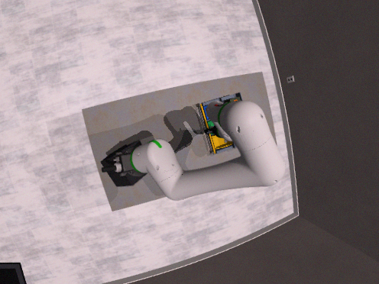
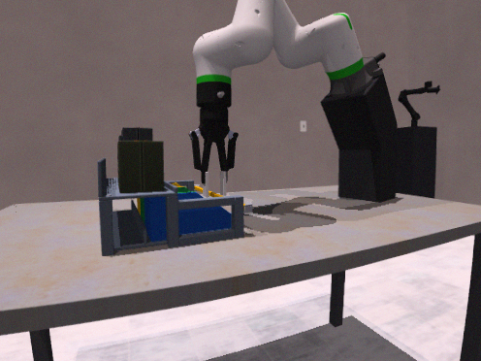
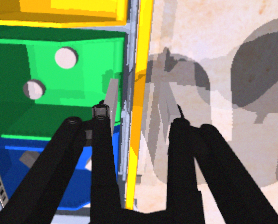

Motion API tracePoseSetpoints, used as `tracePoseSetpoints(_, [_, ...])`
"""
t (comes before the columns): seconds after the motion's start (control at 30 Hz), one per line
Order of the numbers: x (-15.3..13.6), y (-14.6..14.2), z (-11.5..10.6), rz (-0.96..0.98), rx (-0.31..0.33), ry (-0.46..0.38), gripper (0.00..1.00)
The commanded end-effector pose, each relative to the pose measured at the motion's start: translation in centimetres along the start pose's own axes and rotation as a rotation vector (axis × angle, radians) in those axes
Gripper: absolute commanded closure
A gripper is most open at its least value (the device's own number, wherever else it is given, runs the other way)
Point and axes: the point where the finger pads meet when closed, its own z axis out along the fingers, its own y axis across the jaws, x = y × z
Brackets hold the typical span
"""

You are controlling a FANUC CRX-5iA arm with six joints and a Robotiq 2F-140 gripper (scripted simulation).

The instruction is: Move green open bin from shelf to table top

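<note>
The green open bin [image 3: 85,75] [image 1: 210,124] sits in the grey shelf [image 2: 172,219], between the yellow bin [image 3: 65,10] [image 1: 223,143] and the blue bin [image 3: 75,185] [image 2: 204,219]. Two pale round parts lie in it, one white part [image 3: 66,57] near its middle and another [image 3: 34,89] further back. My gripper [image 3: 138,92] [image 2: 214,186] points straight down at the shelf's front, partly open with nothing held. In the wrist view one finger is over the green bin's front end, the other out past the yellow strip [image 3: 144,30]. Fingertip height against the bin's front wall is hard to tell.
Dark olive boxes [image 2: 154,166] stand on the shelf's raised rear part, beside my gripper. The yellow strip runs along the shelf's front. The robot's black base [image 2: 361,169] [image 1: 126,163] stands at the other end of the table [image 2: 291,246]. The arm hides part of the shelf from above.
</note>
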Motion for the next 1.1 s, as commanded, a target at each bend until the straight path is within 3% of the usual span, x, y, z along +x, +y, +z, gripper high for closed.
tracePoseSetpoints(0.0, [0.01, -0.01, 0.0, 0.0, 0.0, 0.0, 0.72])
tracePoseSetpoints(0.2, [0.01, -0.01, 0.0, 0.0, 0.0, 0.0, 0.72])
tracePoseSetpoints(0.23, [0.01, -0.01, 0.0, 0.0, 0.0, 0.0, 1.0])
tracePoseSetpoints(1.07, [0.01, -0.01, -0.01, 0.0, 0.0, 0.0, 1.0])
